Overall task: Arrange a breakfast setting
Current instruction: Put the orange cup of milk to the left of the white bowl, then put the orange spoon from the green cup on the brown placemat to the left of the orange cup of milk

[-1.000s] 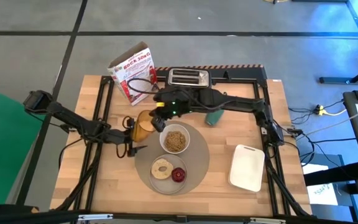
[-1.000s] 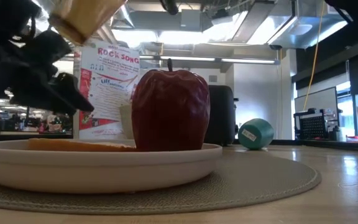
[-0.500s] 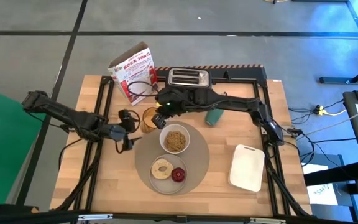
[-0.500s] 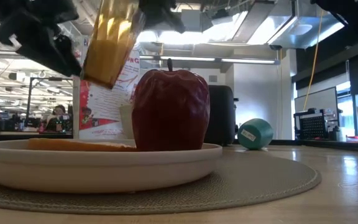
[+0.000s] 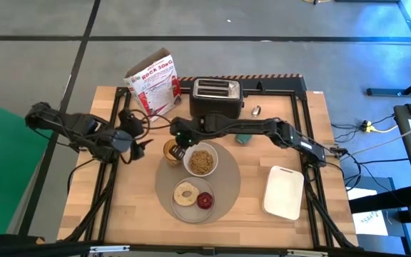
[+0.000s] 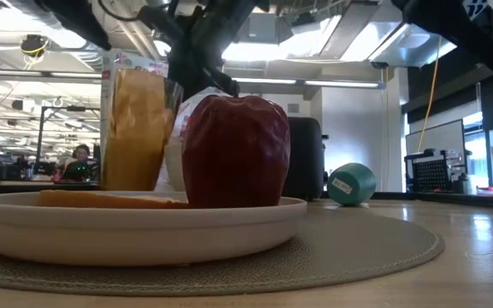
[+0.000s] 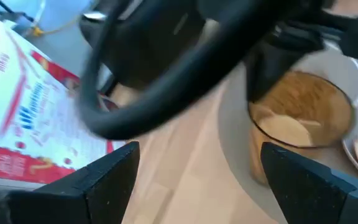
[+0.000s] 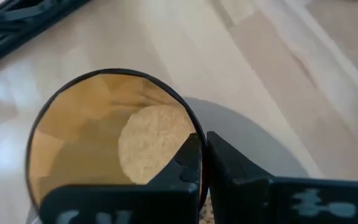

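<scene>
High view: right gripper (image 5: 179,137) holds the amber cup (image 5: 172,150) at the placemat's (image 5: 227,187) 10 o'clock edge, just beside the bowl (image 5: 202,161); left gripper (image 5: 135,138) waits well off at 9 o'clock with fingers spread and empty. Low and wrist views: cup (image 6: 137,128) stands upright behind the plate (image 6: 135,224) and apple (image 6: 234,152), right fingers (image 8: 191,163) pinched shut on its rim (image 8: 114,140), so placing the cup looks like the step in hand, and next calls for release and a straight lift. Count: two cups, one each of bowl, plate, bagel (image 5: 187,193), apple, placemat.
</scene>
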Action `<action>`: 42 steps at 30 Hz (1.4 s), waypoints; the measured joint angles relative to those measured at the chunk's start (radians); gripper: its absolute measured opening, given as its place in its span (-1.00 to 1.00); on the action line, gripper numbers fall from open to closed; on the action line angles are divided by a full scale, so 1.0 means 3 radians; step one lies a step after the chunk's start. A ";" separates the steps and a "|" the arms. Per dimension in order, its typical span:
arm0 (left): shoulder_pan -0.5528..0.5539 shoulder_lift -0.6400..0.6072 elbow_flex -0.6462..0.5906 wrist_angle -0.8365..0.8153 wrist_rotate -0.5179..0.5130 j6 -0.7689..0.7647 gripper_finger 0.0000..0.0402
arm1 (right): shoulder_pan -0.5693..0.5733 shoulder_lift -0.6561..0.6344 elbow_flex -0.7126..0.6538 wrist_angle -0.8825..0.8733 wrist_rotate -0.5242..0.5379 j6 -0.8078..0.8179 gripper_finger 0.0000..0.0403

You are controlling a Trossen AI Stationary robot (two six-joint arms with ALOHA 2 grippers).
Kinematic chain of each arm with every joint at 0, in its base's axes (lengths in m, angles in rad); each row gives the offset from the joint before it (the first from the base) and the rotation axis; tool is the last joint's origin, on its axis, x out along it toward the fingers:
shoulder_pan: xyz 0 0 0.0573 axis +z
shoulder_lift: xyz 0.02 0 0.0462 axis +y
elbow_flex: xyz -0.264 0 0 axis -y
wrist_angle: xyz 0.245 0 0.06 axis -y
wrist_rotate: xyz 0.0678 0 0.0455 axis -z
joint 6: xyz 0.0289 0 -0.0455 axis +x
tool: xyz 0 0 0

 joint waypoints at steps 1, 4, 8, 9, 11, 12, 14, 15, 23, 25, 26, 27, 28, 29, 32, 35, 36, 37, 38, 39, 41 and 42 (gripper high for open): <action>0.0000 0.0000 0.0022 -0.0001 -0.0046 0.0002 0.64 | 0.0011 0.0002 0.0002 -0.0014 -0.0009 0.0001 -1.00; 0.0000 0.0001 0.0078 -0.0001 -0.0127 0.0011 0.64 | 0.0047 0.0010 0.0005 -0.0066 -0.0054 0.0006 -1.00; 0.0000 0.0001 0.0139 -0.0010 -0.0133 0.0018 0.64 | 0.0067 0.0005 0.0005 -0.0079 -0.0070 0.0064 -1.00; 0.0000 0.0001 0.0149 -0.0014 -0.0133 0.0018 0.64 | 0.0068 0.0004 0.0005 -0.0083 -0.0071 0.0076 -1.00; 0.0000 -0.0001 0.0174 -0.0022 -0.0133 0.0019 0.64 | 0.0068 0.0002 0.0005 -0.0086 -0.0090 0.0087 -1.00; 0.0000 -0.0008 0.0182 -0.0032 -0.0133 0.0020 0.64 | 0.0068 0.0002 0.0005 -0.0090 -0.0108 0.0097 -1.00; 0.0000 -0.0029 0.0198 -0.0063 -0.0133 0.0019 0.64 | 0.0068 0.0002 0.0005 -0.0090 -0.0127 0.0107 -1.00; 0.0000 -0.0031 0.0213 -0.0066 -0.0134 0.0019 0.64 | 0.0068 0.0002 0.0005 -0.0090 -0.0128 0.0108 -1.00; 0.0000 -0.0027 0.0313 -0.0079 -0.0026 0.0099 0.64 | 0.0067 -0.0008 0.0005 -0.0067 -0.0216 0.0126 -0.79; -0.0001 -0.0025 0.0332 -0.0075 -0.0003 0.0125 0.64 | 0.0067 -0.0010 0.0005 -0.0052 -0.0216 0.0164 -0.67; -0.0001 -0.0027 0.0333 -0.0076 -0.0003 0.0133 0.64 | 0.0067 -0.0010 0.0006 -0.0046 -0.0215 0.0177 -0.62; -0.0001 -0.0032 0.0333 -0.0076 -0.0003 0.0132 0.64 | 0.0067 -0.0010 0.0025 -0.0058 -0.0218 0.0179 -0.56; -0.0001 -0.0043 0.0333 -0.0076 -0.0002 0.0132 0.64 | 0.0067 -0.0010 0.0055 -0.0079 -0.0217 0.0179 -0.50; -0.0001 -0.0053 0.0333 -0.0076 -0.0001 0.0130 0.64 | 0.0066 -0.0010 0.0089 -0.0087 -0.0217 0.0179 -0.45; -0.0001 -0.0079 0.0334 -0.0075 -0.0006 0.0123 0.64 | 0.0065 -0.0073 0.0094 -0.0001 -0.0217 0.0194 -0.32; -0.0001 -0.0107 0.0333 -0.0061 0.0006 0.0212 0.64 | 0.0051 -0.0200 0.0094 -0.0003 -0.0135 0.0215 -0.23; -0.0001 -0.0125 0.0334 -0.0049 0.0037 0.0286 0.64 | 0.0047 -0.0252 0.0094 -0.0027 -0.0088 0.0236 -0.20; -0.0001 -0.0139 0.0334 -0.0022 0.0058 0.0350 0.64 | 0.0036 -0.0311 0.0095 -0.0053 -0.0061 0.0281 -0.18; -0.0001 -0.0149 0.0334 0.0022 0.0070 0.0377 0.64 | 0.0018 -0.0364 0.0096 -0.0101 -0.0047 0.0322 -0.16; -0.0001 -0.0155 0.0334 0.0066 0.0079 0.0391 0.64 | 0.0000 -0.0416 0.0096 -0.0185 -0.0017 0.0341 -0.15; -0.0001 -0.0154 0.0334 0.0186 0.0082 0.0394 0.64 | -0.0032 -0.0516 0.0095 -0.0447 0.0067 0.0340 -0.14; 0.0000 -0.0151 0.0334 0.0237 0.0083 0.0395 0.64 | -0.0056 -0.0568 0.0095 -0.0572 0.0142 0.0323 -0.14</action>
